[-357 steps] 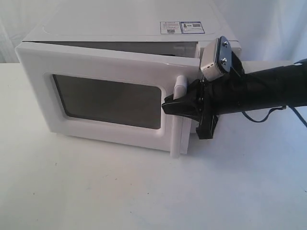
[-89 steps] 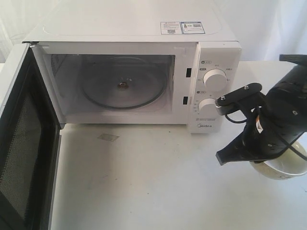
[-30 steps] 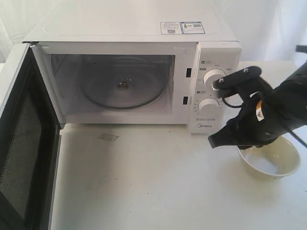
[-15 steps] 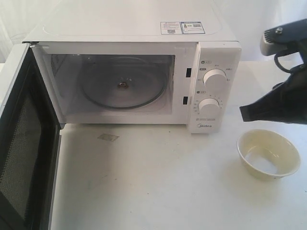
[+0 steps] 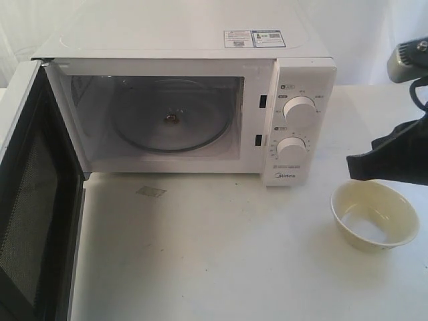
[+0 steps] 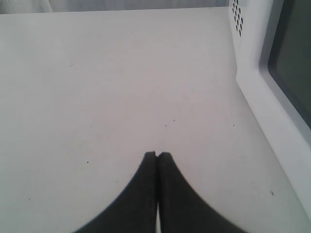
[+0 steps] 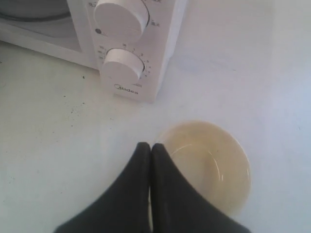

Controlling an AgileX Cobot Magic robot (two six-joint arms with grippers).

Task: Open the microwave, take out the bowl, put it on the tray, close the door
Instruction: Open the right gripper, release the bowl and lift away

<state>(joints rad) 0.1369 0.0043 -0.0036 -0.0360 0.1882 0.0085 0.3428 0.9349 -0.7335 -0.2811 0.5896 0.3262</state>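
Gripper on right arm hangs clenched and empty just above upright cream-yellow bowl resting on table beside microwave.

This looks like a robotics lab bench set up as a stand-in kitchen. A plain white table, marked with small dark specks, carries a white Midea microwave, and pale draped cloth hangs as a backdrop behind it. The black right gripper, jaws pressed together, hangs over the table with the oven's dials ahead of its tips and a cream bowl just beside them. A grey camera mount sits on that arm. The left gripper, jaws likewise together, faces bare tabletop, the microwave's white casing off to one side of its tips
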